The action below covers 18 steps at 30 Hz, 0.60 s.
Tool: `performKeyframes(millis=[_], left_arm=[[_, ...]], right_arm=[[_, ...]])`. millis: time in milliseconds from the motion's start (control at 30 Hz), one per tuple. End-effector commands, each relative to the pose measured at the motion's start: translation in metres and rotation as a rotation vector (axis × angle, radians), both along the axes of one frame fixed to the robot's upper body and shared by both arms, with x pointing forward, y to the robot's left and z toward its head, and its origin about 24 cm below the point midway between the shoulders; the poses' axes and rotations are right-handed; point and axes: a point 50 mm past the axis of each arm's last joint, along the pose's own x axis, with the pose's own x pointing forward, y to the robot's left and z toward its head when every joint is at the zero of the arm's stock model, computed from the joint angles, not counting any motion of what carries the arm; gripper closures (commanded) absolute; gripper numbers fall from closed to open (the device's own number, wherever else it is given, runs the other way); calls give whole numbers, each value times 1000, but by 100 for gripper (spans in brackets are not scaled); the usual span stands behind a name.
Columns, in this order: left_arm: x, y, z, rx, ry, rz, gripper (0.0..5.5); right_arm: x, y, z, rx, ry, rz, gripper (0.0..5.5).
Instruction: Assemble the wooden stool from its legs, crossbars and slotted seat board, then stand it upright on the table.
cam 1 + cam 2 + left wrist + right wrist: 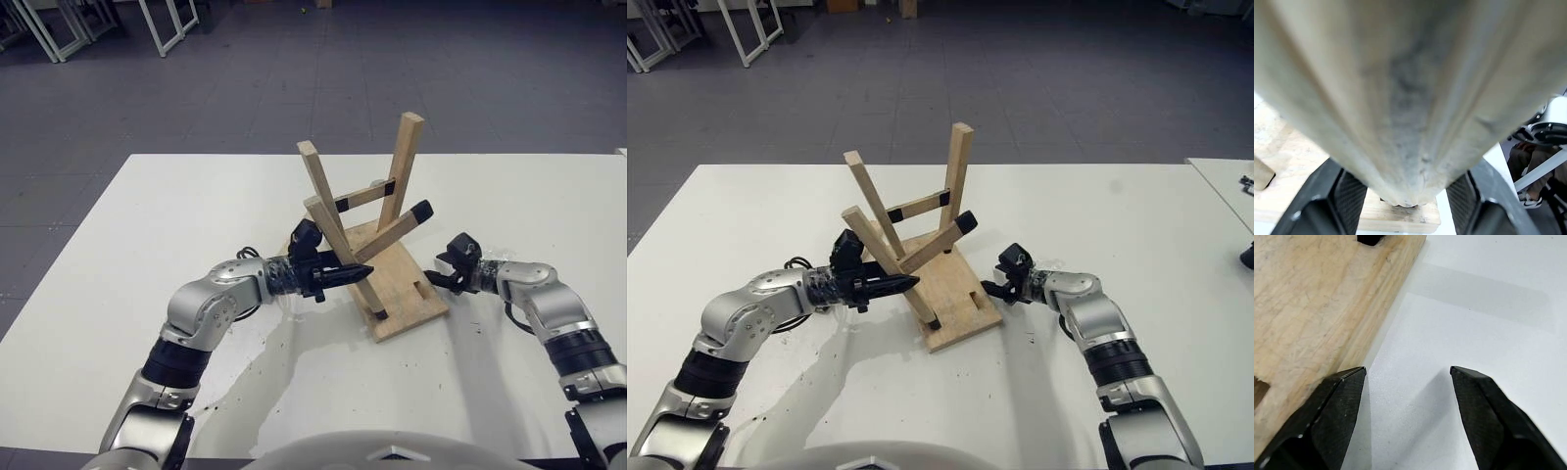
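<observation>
Leg (328,201) of the upturned stool (400,282) sits clamped in left gripper (359,269).

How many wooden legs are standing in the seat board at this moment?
3. A near leg in the left gripper, a leaning leg behind it, and a far leg on the right. A fourth may be hidden.
</observation>
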Motion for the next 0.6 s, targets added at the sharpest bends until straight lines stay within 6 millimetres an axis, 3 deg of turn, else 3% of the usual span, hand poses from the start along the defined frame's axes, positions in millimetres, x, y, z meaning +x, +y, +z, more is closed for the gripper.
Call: performKeyframes(millis=[33,200,333,500,600], left_arm=[[11,20,-24,252,31,110,346],[9,38,-33,393,72,111,346],[5,48,-43,615,-67,137,346],[-28,42,-60,683,-170,162,346],[-48,43,-82,733,-140,139,346]], right_arm=[[-22,21,-11,41,85,147,231],[-37,30,-14,52,102,194,231],[-50,46,-10,121,110,221,231],[-54,55,0,188,94,185,231],[-51,54,5,200,78,138,231]])
